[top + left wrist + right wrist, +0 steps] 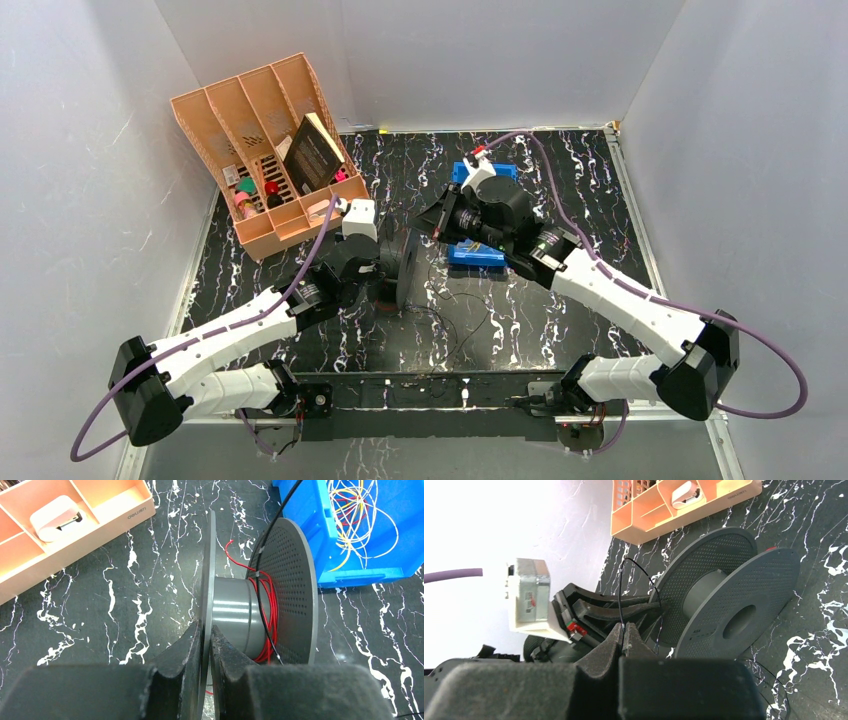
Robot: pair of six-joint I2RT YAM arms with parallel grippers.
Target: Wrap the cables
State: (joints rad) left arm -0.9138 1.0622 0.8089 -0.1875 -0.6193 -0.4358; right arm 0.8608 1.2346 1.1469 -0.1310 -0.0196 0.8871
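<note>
Winding stage: dark strand going onto the reel.
- Spool (pixel 232 620): grey, standing on edge on the marbled table (pixel 560 300), between the two arms.
- Red cable (pixel 266 615): already coiled on the hub, against the right flange.
- Left gripper (pixel 206 637): fingers pressed together on the rim of the left flange, steadying the spool.
- Right gripper (pixel 623 630): pads pinching the dark cable (pixel 620 595), which arcs from the pinch toward the hub.
- Yellow cables (pixel 355 525): loose tangle in the blue bin (pixel 320 555) just behind the spool.

Next move, as judged: carry the pinched strand round the hub under light tension, between the flanges, with the spool held firm. Slack would probably let it slip over a flange edge.
</note>
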